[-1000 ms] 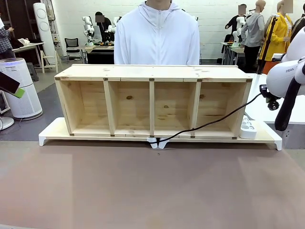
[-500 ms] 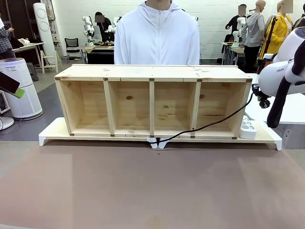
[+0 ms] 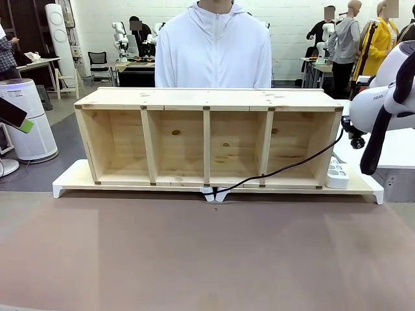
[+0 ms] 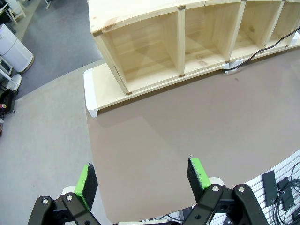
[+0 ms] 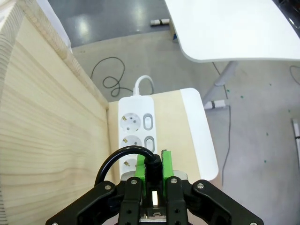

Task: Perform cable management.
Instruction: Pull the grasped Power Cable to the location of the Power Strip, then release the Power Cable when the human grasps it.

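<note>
The cable is a thin black cord. It runs from a white clip under the wooden shelf's middle, up and to the right past the shelf's right end. My right gripper hangs there above the white power strip. In the right wrist view the right gripper is shut on the cable's black plug end, and the cord loops away to the left over the power strip. My left gripper is open high over the brown table, with nothing between its green pads.
A four-compartment wooden shelf stands on a white riser across the table. A person in a white hoodie stands behind it. A white side table lies to the right. The brown tabletop stretches in front.
My right arm has shifted left, carrying the cable end closer to the shelf's right end. The left arm and the person have not moved.
</note>
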Robot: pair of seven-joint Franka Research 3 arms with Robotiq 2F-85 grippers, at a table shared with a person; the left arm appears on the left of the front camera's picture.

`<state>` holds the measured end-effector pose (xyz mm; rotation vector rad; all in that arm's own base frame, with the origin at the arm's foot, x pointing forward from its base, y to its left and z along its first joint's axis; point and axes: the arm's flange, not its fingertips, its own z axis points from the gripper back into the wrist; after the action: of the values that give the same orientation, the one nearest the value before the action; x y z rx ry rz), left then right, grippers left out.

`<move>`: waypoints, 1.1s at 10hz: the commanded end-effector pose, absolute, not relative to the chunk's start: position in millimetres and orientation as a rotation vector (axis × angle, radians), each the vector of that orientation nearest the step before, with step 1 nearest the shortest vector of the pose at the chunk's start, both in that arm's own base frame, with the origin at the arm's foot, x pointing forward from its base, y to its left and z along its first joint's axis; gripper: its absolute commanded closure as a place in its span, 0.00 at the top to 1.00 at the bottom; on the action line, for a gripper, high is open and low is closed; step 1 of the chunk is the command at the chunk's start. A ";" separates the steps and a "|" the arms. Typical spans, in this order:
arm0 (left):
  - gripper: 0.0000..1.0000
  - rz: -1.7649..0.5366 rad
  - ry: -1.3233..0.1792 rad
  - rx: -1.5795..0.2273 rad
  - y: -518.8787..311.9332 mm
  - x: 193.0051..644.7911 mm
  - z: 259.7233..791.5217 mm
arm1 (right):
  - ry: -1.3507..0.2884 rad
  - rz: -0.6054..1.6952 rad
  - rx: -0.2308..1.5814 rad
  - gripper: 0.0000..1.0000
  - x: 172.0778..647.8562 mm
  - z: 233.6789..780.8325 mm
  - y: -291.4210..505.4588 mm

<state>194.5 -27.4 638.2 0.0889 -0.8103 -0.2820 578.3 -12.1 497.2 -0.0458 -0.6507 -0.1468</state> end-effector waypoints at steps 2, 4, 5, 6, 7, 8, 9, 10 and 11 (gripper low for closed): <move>1.00 -0.281 -0.820 0.091 -27.6 196.5 639.0 | -0.656 -0.139 -0.051 0.17 577.6 500.4 -10.4; 1.00 -0.281 -0.820 0.091 -27.6 196.5 639.0 | -0.656 -0.139 -0.051 0.17 577.6 500.4 -10.4; 1.00 -0.281 -0.820 0.091 -27.6 196.5 639.0 | -0.656 -0.139 -0.051 0.17 577.6 500.4 -10.4; 1.00 -0.281 -0.820 0.091 -27.6 196.5 639.0 | -0.656 -0.139 -0.051 0.17 577.6 500.4 -10.4; 1.00 -0.281 -0.820 0.091 -27.6 196.5 639.0 | -0.656 -0.139 -0.051 0.17 577.6 500.4 -10.4; 1.00 -0.281 -0.820 0.091 -27.6 196.5 639.0 | -0.656 -0.139 -0.051 0.17 577.6 500.4 -10.4; 1.00 -0.281 -0.820 0.091 -27.6 196.5 639.0 | -0.656 -0.139 -0.051 0.17 577.6 500.4 -10.4; 1.00 -0.281 -0.820 0.091 -27.6 196.5 639.0 | -0.656 -0.139 -0.051 0.17 577.6 500.4 -10.4; 1.00 -0.281 -0.820 0.091 -27.6 196.5 639.0 | -0.656 -0.139 -0.051 0.17 577.6 500.4 -10.4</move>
<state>194.5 -27.4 638.2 0.0889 -0.8103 -0.2820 578.2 -11.9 497.4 -0.0458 -0.6509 -0.1460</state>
